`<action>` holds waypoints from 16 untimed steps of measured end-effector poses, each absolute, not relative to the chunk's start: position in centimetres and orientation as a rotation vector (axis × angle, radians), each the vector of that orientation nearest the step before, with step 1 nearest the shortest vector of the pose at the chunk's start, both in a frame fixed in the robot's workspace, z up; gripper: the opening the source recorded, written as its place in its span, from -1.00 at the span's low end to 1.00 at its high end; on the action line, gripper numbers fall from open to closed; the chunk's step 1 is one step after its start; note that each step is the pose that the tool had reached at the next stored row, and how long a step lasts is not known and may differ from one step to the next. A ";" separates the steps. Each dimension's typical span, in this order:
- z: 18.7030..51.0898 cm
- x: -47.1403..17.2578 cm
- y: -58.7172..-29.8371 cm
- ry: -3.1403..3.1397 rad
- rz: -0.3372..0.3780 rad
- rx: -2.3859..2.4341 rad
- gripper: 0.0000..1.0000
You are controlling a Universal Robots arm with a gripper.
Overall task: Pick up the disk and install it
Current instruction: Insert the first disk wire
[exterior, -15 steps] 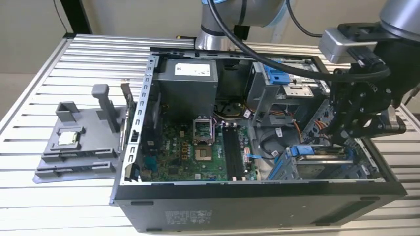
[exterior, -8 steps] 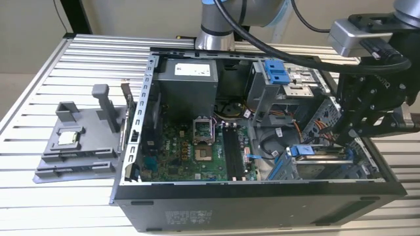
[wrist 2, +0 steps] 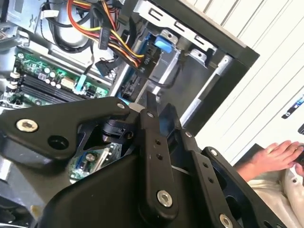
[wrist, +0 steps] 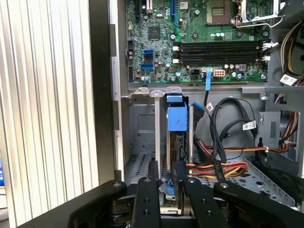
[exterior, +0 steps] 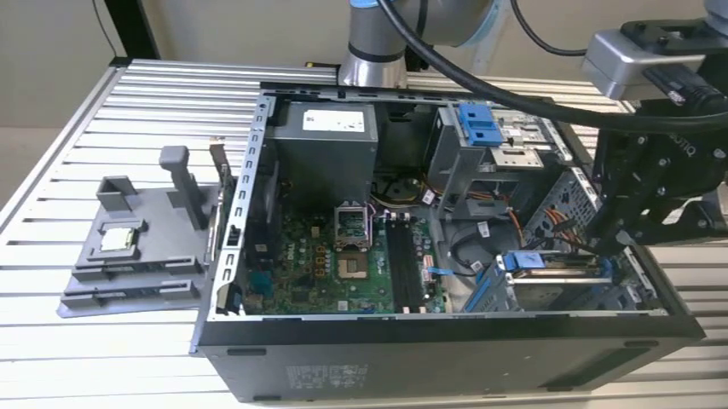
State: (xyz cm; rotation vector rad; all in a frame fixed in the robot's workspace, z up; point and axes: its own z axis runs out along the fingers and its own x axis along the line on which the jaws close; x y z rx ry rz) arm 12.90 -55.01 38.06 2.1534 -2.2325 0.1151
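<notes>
Install step imo: gripper [wrist: 166, 166] fingers look open at the disk [wrist: 176, 118], which stands edge-on in the drive bay [wrist: 140, 118] w/ cables [wrist: 223, 142] just beside, so seating it needs a straight, untilted push.

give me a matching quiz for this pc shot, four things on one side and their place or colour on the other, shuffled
Things
1. disk
2. small square chip
3. motherboard
4. wire bundle

Descriptions
A. green, lying in the bottom of the open computer case
B. orange, red and yellow, next to the drive bay
C. on edge in a slot of the drive bay, blue bracket showing, right by the hand
D. on the grey fixture outside the case, at the exterior view's left

Pairs: 1-C, 2-D, 3-A, 4-B
</notes>
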 end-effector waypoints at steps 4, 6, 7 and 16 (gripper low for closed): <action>38.1 13.0 -55.9 -2.228 0.115 2.159 1.00; 38.1 13.2 -56.2 -2.227 0.115 2.160 1.00; 38.1 13.3 -56.4 -2.226 0.115 2.161 1.00; 37.0 14.5 -57.1 -2.217 0.120 2.167 1.00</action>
